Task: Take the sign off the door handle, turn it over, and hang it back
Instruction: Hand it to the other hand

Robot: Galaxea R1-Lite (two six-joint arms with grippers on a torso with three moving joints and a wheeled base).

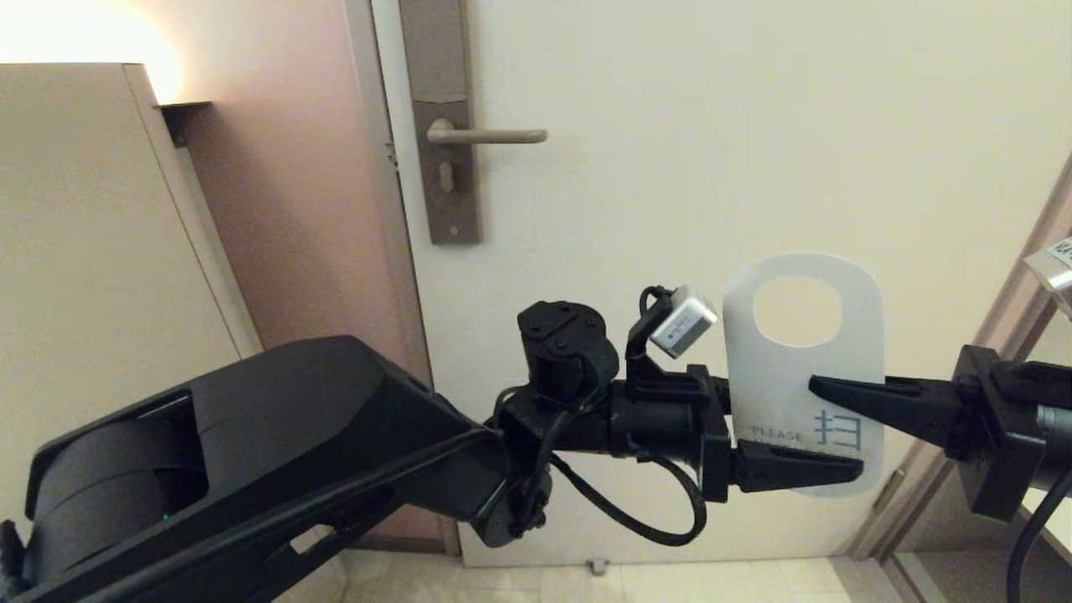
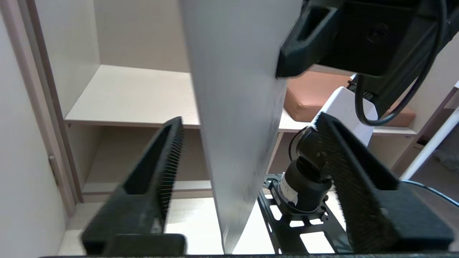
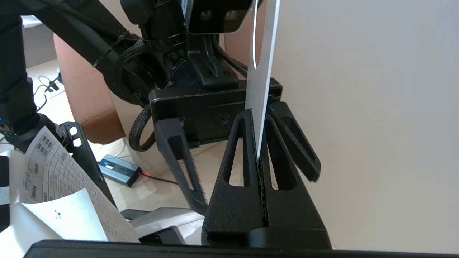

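The sign point(image 1: 758, 381) hangs upright in front of the door, white side with blue lettering towards me, hole uppermost. It is well below and to the right of the door handle point(image 1: 494, 135), which is bare. My right gripper point(image 1: 816, 385) reaches in from the right and is shut on the sign's edge; the right wrist view shows its jaws point(image 3: 259, 118) pinched on the thin card point(image 3: 263, 53). My left gripper point(image 1: 850, 469) comes from the left at the sign's lower end and is open. In its wrist view the card point(image 2: 233, 107) stands between the spread fingers point(image 2: 168, 154) without touching them.
The handle sits on a tall brownish backplate point(image 1: 444, 167) on the cream door point(image 1: 712, 126). A beige cabinet point(image 1: 84, 251) stands to the left and a door frame point(image 1: 1017, 293) to the right. Printed paper point(image 3: 53, 179) and a charger point(image 3: 120, 169) lie low beside the left arm.
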